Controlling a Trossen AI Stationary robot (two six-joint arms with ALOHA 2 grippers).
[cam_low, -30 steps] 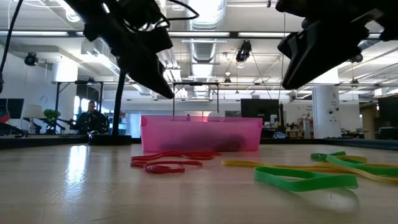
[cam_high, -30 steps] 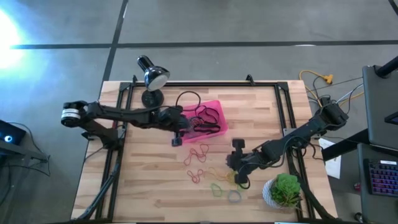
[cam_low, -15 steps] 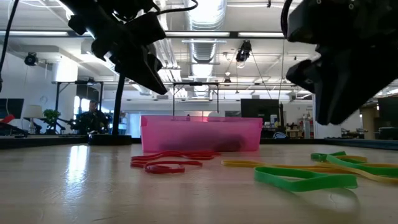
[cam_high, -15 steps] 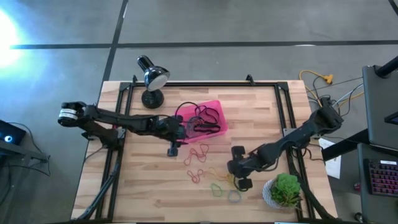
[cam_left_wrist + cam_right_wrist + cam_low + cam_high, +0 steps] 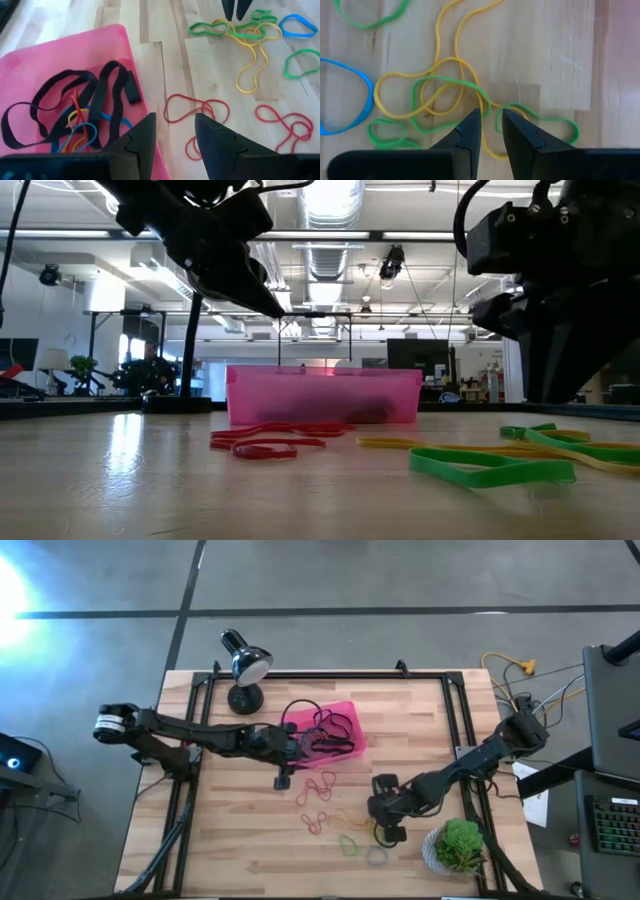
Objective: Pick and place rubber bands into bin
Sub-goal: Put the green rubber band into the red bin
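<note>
Roughly part-way through, judging by the split between bin and tabletop

Inside the bin (image 5: pixel 343 715) – several rubber bands (image 5: pixel 75 107) already down: wide black loops draped across the floor, with thinner orange, yellow and blue ones tangled beneath

Outside the bin, on the bare tabletop (image 5: pixel 230 840) – plenty left. Just beside the bin's wall, a scatter of red loops (image 5: pixel 197 110); farther from the bin, toward the plant pot (image 5: pixel 458 845), a knot of yellow and green bands (image 5: pixel 445 100) with a blue loop (image 5: pixel 350 100) at its edge

Left claw (image 5: pixel 172 137) hanging above the bin's near wall, over the line between pink plastic and wood, fingers parted with a clear gap, nothing between them – looks like a drop just finished, or a reach toward the red loops close by

Right claw (image 5: pixel 490 130) well away from the bin, low over the yellow-green tangle, fingers narrowly apart and straddling a yellow strand where it crosses a green one; no band lifted, nothing gripped as yet, though well lined up for a pinch there

Still to go, by this count: the red loops near the bin, the whole yellow-green knot, the blue loop and the loose green ones beyond it – more outside than in
</note>
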